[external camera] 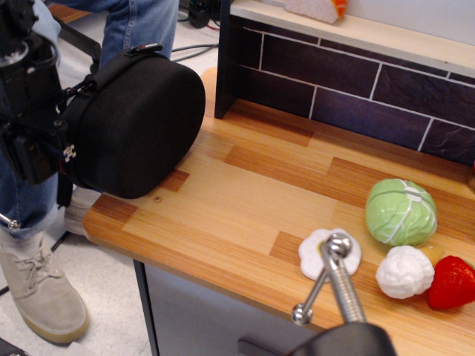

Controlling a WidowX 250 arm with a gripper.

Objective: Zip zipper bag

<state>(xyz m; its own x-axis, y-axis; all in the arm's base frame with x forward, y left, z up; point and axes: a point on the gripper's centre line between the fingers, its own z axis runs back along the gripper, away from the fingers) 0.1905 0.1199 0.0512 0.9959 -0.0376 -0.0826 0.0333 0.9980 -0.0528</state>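
At the far left the gripper point(35, 141) hangs off the edge of the wooden counter point(245, 200), a dark blocky mass in front of a person's jeans point(22, 200) and beige shoe point(37, 289). Its fingers are hidden against the dark body, so I cannot tell whether it is wide, narrow or holding anything. Directly to its right, pressed against it, the zipper bag point(133, 122) lies on its side at the counter's left corner, partly overhanging the edge, with a black strap point(141, 50) running over its top. Farther right of the gripper stands a dark tiled back wall point(356, 81) under a pale shelf point(356, 30). Well apart from the gripper, at the right end, sit a toy green cabbage point(401, 211), a white cauliflower point(404, 272), a red strawberry point(451, 282) and a flat white piece point(315, 252), with a metal rod point(338, 285) in front.
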